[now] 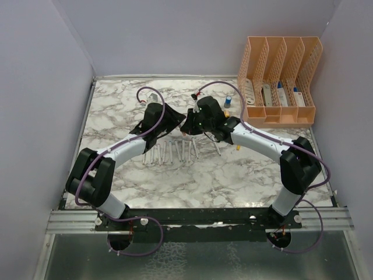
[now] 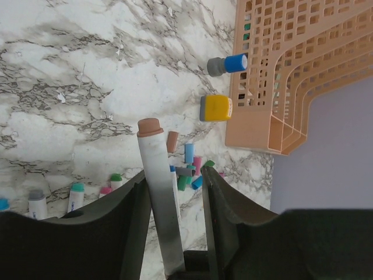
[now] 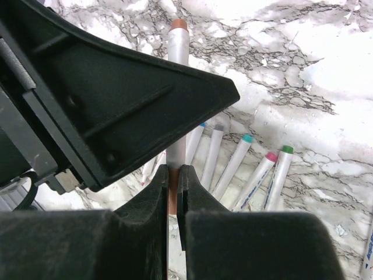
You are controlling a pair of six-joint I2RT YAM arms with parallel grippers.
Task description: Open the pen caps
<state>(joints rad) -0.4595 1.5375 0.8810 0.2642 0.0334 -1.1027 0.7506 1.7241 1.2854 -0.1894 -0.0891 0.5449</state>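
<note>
Fingers of R gripper (image 3: 174,170) are pinching almost closed on the near brown cap (image 3: 173,201) at one end of a thin white-grey pen (image 3: 178,46), w/ only a sliver of gap showing btwn them. Pen is running away from that grip and passing behind a black finger of L gripper (image 2: 173,172), w/ a far brown plug (image 3: 178,24) sitting on its other end. L gripper's jaws are standing apart, wider than the pen. The barrel is leaning along one finger (image 2: 125,216), w/ a clear gap showing to the other. In the top view both grippers are meeting above mid-table. Further out, several uncapped pens (image 1: 172,153) are lying in a row on the marble table (image 1: 116,111), w/ teal, pink & green end plugs showing in R wrist view. Loose caps (image 2: 187,169) are lying in a small heap nr a yellow stubby item (image 2: 215,108) & a blue-topped one (image 2: 227,64), both sitting just beside the peach organiser (image 2: 280,76).
</note>
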